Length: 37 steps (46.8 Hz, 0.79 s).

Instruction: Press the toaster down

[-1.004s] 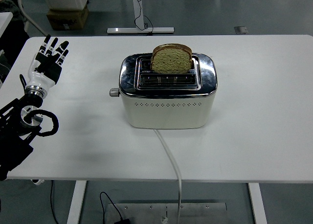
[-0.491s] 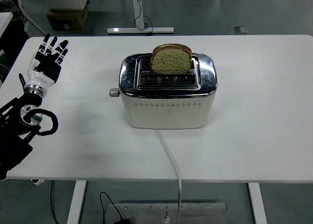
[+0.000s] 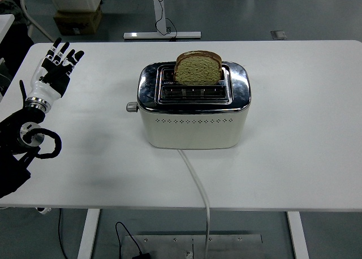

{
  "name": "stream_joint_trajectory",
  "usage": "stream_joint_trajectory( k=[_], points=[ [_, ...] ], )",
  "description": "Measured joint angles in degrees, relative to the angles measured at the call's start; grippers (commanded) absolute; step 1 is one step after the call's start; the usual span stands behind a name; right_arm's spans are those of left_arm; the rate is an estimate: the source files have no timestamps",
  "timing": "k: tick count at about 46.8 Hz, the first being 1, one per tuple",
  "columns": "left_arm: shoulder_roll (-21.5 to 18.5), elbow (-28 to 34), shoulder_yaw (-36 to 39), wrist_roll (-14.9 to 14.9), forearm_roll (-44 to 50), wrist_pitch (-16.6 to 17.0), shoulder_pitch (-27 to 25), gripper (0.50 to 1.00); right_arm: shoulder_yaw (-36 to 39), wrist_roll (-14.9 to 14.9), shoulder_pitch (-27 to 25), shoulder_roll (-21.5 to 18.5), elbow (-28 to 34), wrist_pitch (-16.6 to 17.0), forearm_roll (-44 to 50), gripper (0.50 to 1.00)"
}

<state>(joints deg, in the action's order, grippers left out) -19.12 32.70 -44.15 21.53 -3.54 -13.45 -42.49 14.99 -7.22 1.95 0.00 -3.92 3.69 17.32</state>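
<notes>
Table (image 3: pixel 305 129), white, carries a cream-and-chrome toaster (image 3: pixel 194 123) near its centre, with the cord (image 3: pixel 195 177) running off the near edge. Bread slice (image 3: pixel 198 68) stands raised in the rear slot. Left hand (image 3: pixel 55 69) hovers over the table's left end, fingers spread wide and holding nothing, well apart from the toaster. Lever (image 3: pixel 132 107) projects from the toaster's left end and appears to be in its upper position. Step in hand is judged to be the approach; pressing has not begun. Next move calls for carrying the hand rightward above the lever, then pushing straight down.
</notes>
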Motion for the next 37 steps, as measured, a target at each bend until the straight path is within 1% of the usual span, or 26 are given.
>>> stream_joint_trajectory(
  k=[6,15,24,26,34,37],
  points=[
    [-1.1,0.4,0.0,0.0,-4.8,0.0,0.3,1.0,0.0,0.0,0.0,0.0,0.0,0.0,0.0,0.998],
    [-4.0,3.0,0.4,0.1,-9.6,0.1,1.2,1.0,0.0,0.0,0.0,0.0,0.0,0.0,0.0,0.998],
    [-4.6,3.9,0.5,0.3,-13.7,0.0,2.1,1.0,0.0,0.0,0.0,0.0,0.0,0.0,0.0,0.998],
    [-4.8,5.2,0.5,0.3,-14.2,-0.2,2.5,1.0,0.0,0.0,0.0,0.0,0.0,0.0,0.0,0.998],
    [-8.9,12.5,1.1,0.1,-17.3,-0.3,4.2,1.0,0.0,0.0,0.0,0.0,0.0,0.0,0.0,0.998],
    [-9.9,13.9,1.2,0.0,-19.1,-0.3,4.8,1.0,0.0,0.0,0.0,0.0,0.0,0.0,0.0,0.998]
  ],
)
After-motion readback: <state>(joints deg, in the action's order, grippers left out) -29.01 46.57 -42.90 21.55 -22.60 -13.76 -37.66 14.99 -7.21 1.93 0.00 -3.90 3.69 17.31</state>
